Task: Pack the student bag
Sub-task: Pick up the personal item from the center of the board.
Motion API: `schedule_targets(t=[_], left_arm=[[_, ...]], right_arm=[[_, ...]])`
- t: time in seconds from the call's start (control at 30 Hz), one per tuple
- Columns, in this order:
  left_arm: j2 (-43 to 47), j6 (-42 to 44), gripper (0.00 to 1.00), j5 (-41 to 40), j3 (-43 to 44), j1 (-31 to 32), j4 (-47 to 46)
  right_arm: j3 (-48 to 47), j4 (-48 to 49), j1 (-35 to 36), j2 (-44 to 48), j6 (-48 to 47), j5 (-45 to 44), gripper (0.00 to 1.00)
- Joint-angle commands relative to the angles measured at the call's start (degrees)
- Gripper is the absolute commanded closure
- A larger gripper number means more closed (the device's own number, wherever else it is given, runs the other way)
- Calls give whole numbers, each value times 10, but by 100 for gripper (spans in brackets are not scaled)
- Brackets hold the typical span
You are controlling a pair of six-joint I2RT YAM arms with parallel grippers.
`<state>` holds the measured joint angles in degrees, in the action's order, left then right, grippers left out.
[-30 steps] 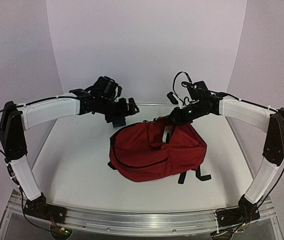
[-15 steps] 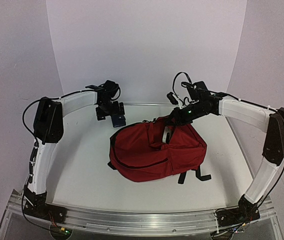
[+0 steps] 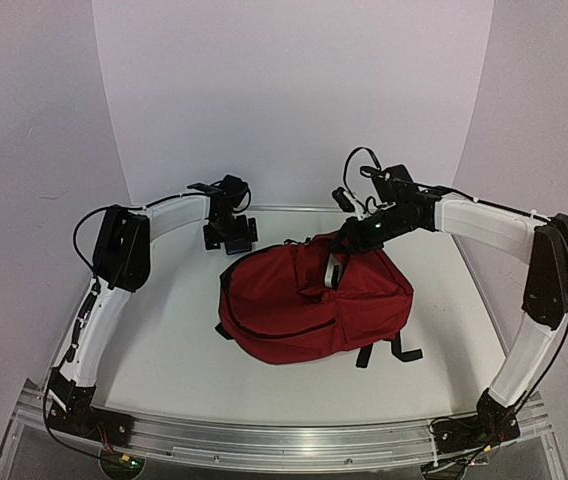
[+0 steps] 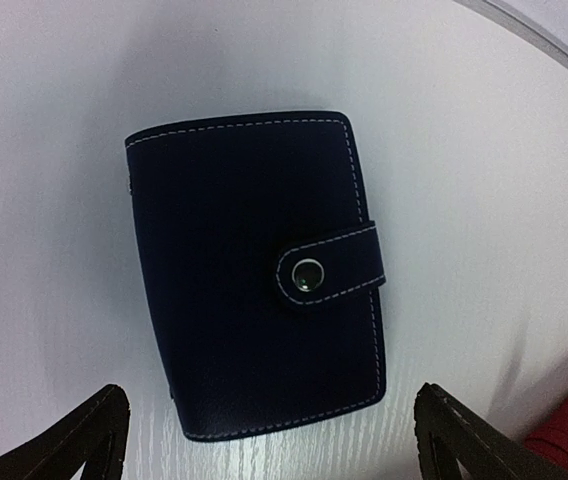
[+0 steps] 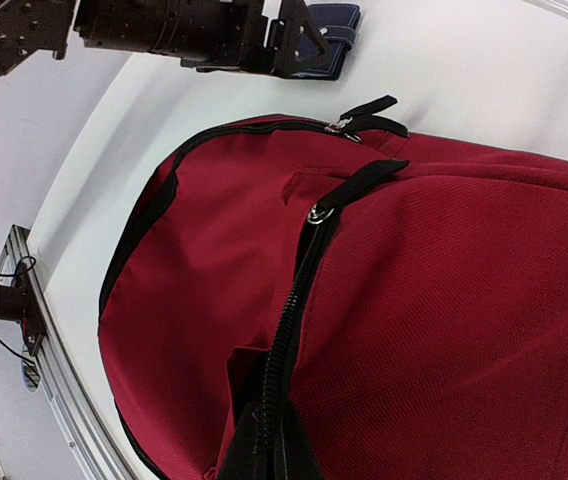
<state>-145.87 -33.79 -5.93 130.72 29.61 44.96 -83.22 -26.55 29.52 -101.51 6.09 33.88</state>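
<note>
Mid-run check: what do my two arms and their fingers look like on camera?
Left arm and right arm: white link covers, black joints and wrists, thin black cables looping alongside. A green light glows at the right wrist. Left fingers are black and tapered.

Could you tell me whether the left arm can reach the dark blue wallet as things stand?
Probably yes: the left gripper hangs open right above the wallet, nothing lying between them.

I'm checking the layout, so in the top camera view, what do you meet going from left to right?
In order: left arm's black elbow joint, left gripper, dark red fabric backpack with black straps, right arm's black elbow joint.
</note>
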Motion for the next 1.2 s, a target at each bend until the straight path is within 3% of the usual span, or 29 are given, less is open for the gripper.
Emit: schedule_targets(t=[0.0,0.2,0.37,0.7,0.97,1.17], left_arm=[[-48,20,0,-11,66,-2,-1],[-109,21,0,-54,139,-4,41],[-100,8,9,-68,98,-17,52],[69,19,47,-82,-153,-32,-33],[253,50,54,-51,-333,-25,-120],[387,114,54,-57,-439,38,-160]], right_arm=[[-6,18,-4,-5,2,8,100],[-7,18,-4,-6,2,6,100],[-6,17,-4,-7,0,2,100],[-7,16,-4,-12,0,5,100],[-9,13,-4,-8,-1,2,100],[-12,10,-4,-8,-4,3,100]])
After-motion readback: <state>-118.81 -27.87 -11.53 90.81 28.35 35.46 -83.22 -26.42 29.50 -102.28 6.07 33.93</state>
